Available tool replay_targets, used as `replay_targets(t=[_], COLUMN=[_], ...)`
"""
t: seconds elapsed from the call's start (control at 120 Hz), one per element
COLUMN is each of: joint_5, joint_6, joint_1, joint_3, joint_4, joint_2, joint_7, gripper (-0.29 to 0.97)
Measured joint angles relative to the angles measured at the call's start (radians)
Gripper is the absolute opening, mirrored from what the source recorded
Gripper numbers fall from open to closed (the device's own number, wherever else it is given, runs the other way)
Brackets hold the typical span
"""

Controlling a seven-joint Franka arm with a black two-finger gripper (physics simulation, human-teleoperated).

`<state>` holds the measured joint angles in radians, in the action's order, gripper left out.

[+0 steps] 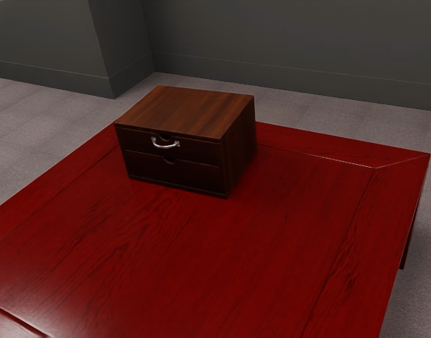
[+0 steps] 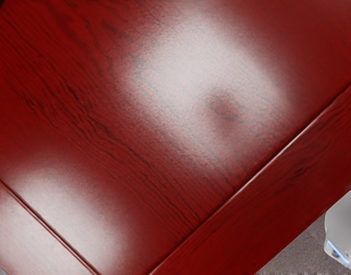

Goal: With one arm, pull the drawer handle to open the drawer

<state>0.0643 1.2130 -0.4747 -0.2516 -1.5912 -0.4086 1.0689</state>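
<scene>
Dark brown wood makes up the small cabinet (image 1: 189, 137), which stands on the far part of the red tabletop (image 1: 272, 253), somewhat toward the exterior view's left. Its front faces the exterior view's lower left and carries two drawers, one above the other. The upper drawer (image 1: 194, 149) bears a silver drawer handle (image 1: 165, 144), set toward the left of its front under a small dark notch. The lower drawer (image 1: 175, 174) sits directly beneath it. Both fronts look flush with the cabinet's face, so the drawers appear shut.

A wide border band frames the tabletop's inner panel. Grey floor (image 1: 32, 134) and a grey wall (image 1: 307, 35) lie beyond it.

From the wrist camera, the glossy red wood of the tabletop (image 2: 78, 114) carries pale blurred reflections and a straight seam where panel meets border. Past the table's edge there is a strip of floor (image 2: 290, 266) and part of a white object (image 2: 343, 235).

Whether the end effector is open or closed cannot be told.
</scene>
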Motion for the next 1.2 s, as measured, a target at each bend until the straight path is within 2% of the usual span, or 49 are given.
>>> replay_targets(t=[0.167,0.25,0.35,0.5,0.6,0.742,0.842,1.2], joint_5=[0.004,0.003,-0.009,-0.015,-0.011,-0.010,-0.011,-0.026], joint_6=[0.004,0.005,0.008,0.017,0.040,0.127,0.205,0.498], joint_1=[0.009,0.016,0.020,0.120,0.200,0.260,0.292,0.298], joint_3=[-0.023,-0.100,-0.142,-0.189,-0.188,-0.183,-0.181,-0.182], joint_4=[0.006,0.018,0.021,0.001,-0.080,-0.274,-0.379,-0.526], joint_2=[0.001,0.004,0.009,-0.014,-0.043,-0.120,-0.132,-0.116], joint_7=[0.059,0.082,0.106,0.139,0.158,0.179,0.194,0.314], gripper=[0.68,0.68,0.68,0.68,0.68,0.68,0.68,0.68])
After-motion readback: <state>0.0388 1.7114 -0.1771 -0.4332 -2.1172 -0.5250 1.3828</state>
